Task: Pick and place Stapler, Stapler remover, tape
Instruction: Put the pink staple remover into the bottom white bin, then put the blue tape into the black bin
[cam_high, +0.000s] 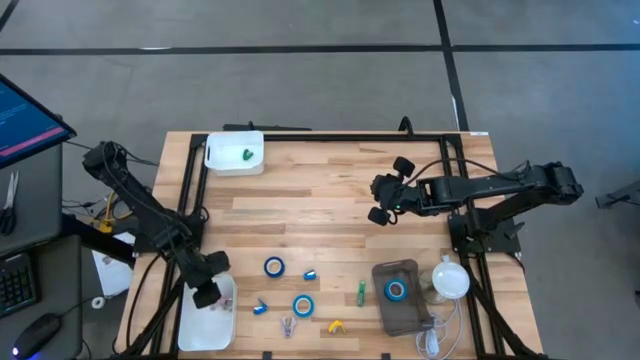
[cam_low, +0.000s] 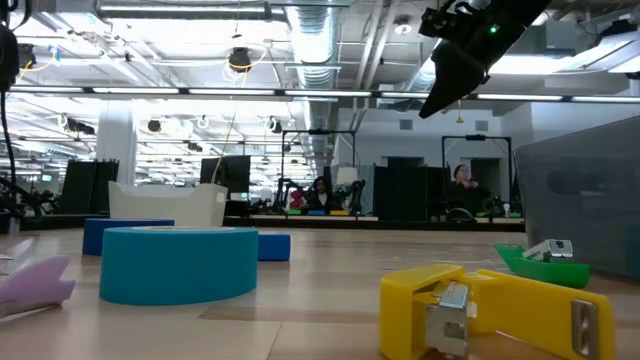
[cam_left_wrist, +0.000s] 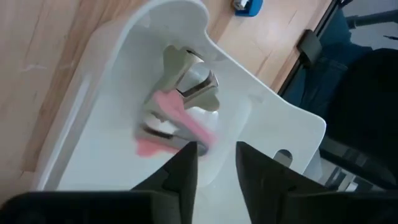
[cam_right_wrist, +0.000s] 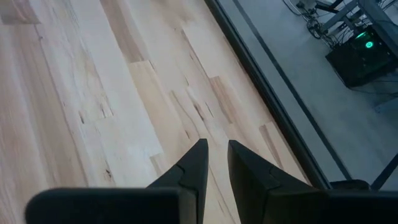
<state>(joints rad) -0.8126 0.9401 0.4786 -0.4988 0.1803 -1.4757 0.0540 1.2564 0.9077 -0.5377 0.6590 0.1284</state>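
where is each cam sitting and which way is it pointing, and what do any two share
High view: overhead, straight down on the table; both arms show.
Low view: table height, looking level into the room; one gripper hangs at top.
Left wrist view: on the left arm, looking into the white tray at a pink staple remover; left gripper open.
Right wrist view: over bare wood; right gripper.
Shared: high and left wrist views both show the white tray.

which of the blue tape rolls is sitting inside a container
The roll of blue tape in the dark grey bin near the right front. The other two lie bare on the wooden table.
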